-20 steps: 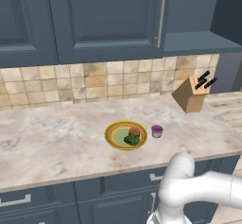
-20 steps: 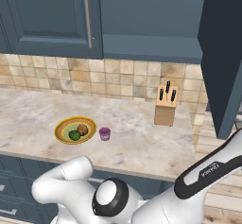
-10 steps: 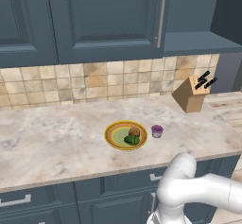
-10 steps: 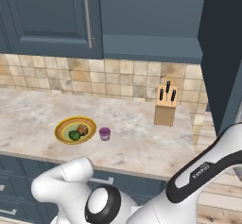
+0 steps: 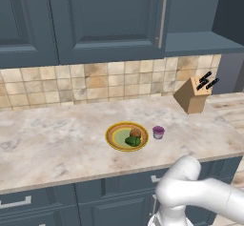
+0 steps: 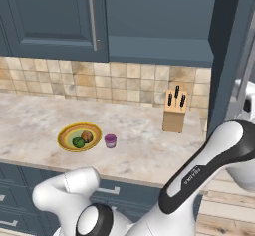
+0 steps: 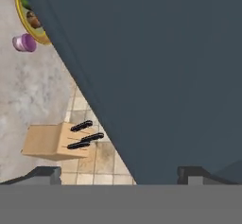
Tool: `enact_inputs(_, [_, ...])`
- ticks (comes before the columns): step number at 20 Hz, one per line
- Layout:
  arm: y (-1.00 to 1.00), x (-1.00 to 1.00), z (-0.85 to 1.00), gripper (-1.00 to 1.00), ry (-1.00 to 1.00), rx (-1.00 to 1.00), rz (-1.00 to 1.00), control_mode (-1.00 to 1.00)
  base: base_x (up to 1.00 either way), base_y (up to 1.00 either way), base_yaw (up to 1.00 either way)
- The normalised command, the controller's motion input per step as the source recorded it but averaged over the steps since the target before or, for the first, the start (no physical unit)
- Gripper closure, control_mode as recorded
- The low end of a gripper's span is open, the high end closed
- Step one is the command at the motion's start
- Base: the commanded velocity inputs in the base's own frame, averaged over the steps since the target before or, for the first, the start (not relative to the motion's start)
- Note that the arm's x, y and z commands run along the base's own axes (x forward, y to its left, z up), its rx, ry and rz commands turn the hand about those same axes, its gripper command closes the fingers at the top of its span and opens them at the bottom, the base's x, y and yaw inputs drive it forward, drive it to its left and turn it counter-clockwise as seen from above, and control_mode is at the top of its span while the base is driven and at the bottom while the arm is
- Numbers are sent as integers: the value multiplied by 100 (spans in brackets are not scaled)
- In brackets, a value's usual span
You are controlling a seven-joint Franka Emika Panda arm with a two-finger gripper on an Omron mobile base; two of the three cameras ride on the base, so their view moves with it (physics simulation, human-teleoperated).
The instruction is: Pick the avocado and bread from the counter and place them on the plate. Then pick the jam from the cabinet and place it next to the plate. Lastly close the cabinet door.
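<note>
Beige marbled counter [image 5: 57, 144] runs under tan wall tiles, and on it sits the plate [image 5: 114, 135] holding the avocado [image 5: 132, 141] and the bread [image 5: 135, 133], touching each other. Just beside the plate stands the jam [image 5: 158, 132]. Farther along is a wooden knife block [image 5: 192, 95]. My claw [image 7: 118, 175] has its fingers spread apart, empty, facing the open cabinet door [image 7: 156, 72].
</note>
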Motion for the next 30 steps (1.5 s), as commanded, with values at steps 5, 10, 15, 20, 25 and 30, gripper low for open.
enact_inputs(5, [31, -1, 22, -100, -1, -6, 0, -100, 0, 0, 0])
enact_inputs(10, [49, 0, 0, -100, 0, -9, 0, -100, 0, 0, 0])
enact_inputs(15, [56, 0, 0, -100, 0, -10, 0, -100, 0, 0, 0])
enact_inputs(20, [55, 0, 0, -100, 0, -9, 0, -100, 0, 0, 0])
enact_inputs(25, [44, 9, 0, -100, 0, -8, 0, -100, 0, 0, 0])
enact_inputs(30, [28, 17, 0, -100, 0, -7, 0, -100, 0, 0, 0])
